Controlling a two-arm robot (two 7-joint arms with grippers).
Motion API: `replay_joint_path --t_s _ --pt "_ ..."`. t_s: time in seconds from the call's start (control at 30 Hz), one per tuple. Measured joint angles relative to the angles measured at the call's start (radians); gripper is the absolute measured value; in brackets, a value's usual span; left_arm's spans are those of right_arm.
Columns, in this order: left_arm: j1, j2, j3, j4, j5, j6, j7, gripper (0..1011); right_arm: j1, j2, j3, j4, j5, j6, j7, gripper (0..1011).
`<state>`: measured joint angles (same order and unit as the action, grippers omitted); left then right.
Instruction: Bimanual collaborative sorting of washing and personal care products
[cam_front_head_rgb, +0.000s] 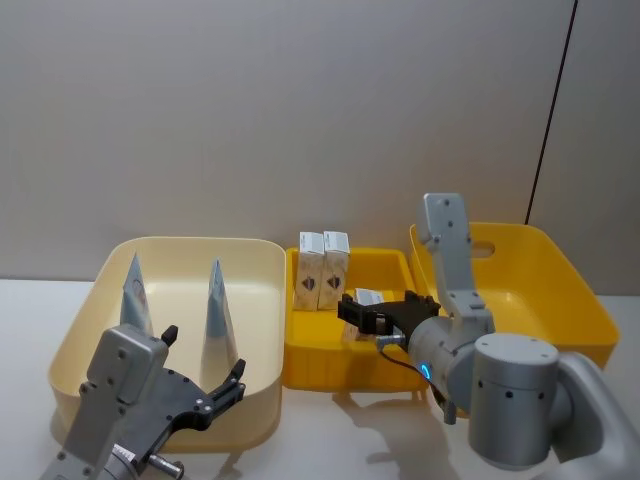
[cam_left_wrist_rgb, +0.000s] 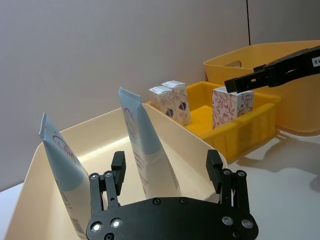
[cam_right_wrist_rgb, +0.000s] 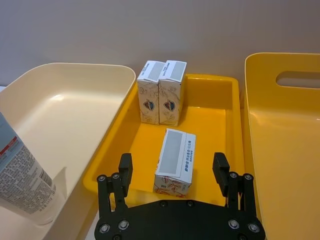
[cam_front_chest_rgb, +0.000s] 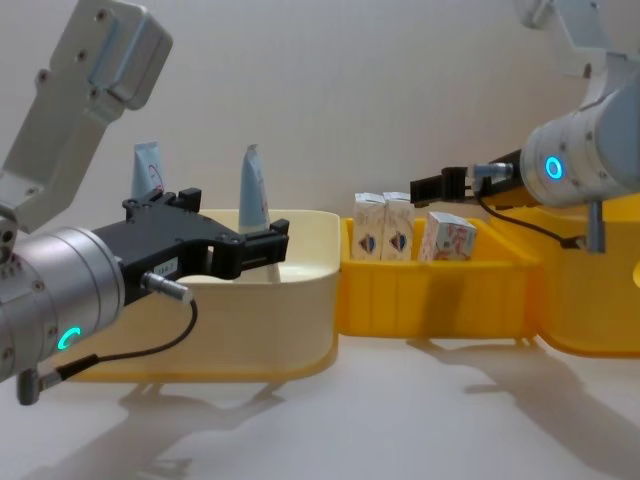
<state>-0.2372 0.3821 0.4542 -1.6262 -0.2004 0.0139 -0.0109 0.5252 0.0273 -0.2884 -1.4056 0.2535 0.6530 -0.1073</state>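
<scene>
Two light-blue-and-white tubes (cam_front_head_rgb: 133, 292) (cam_front_head_rgb: 217, 312) stand upright in the cream bin (cam_front_head_rgb: 180, 245). My left gripper (cam_front_head_rgb: 203, 358) is open at the bin's near side, close to the right tube (cam_left_wrist_rgb: 145, 147) and holding nothing. Two small white cartons (cam_front_head_rgb: 311, 270) (cam_front_head_rgb: 335, 265) stand together at the back of the small yellow tray (cam_front_head_rgb: 340, 365). A third carton (cam_right_wrist_rgb: 175, 160) lies in the tray's middle. My right gripper (cam_right_wrist_rgb: 172, 167) hovers open just above it, one finger (cam_right_wrist_rgb: 125, 169) on each side, apart from it.
A large yellow bin (cam_front_head_rgb: 590, 300) with a handle slot sits right of the tray and looks bare inside. The three containers stand side by side on a white table (cam_front_chest_rgb: 420, 420), with a grey wall behind. Free table lies in front.
</scene>
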Motion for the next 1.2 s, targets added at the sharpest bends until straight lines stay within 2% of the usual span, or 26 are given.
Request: replay_joint_path --t_s 0.47,0.87,1.2 --pt "0.0 0.0 0.0 0.0 0.0 0.0 0.0 1003 0.029 -0.017 -0.006 0.05 -0.022 0.014 -0.007 1001" --pt "0.0 0.0 0.0 0.0 0.0 0.0 0.0 1004 0.048 -0.053 0.01 0.104 -0.027 0.028 -0.03 1001" --pt "0.0 0.0 0.0 0.0 0.0 0.0 0.0 1003 0.057 -0.072 0.012 0.14 -0.036 0.013 -0.037 1001"
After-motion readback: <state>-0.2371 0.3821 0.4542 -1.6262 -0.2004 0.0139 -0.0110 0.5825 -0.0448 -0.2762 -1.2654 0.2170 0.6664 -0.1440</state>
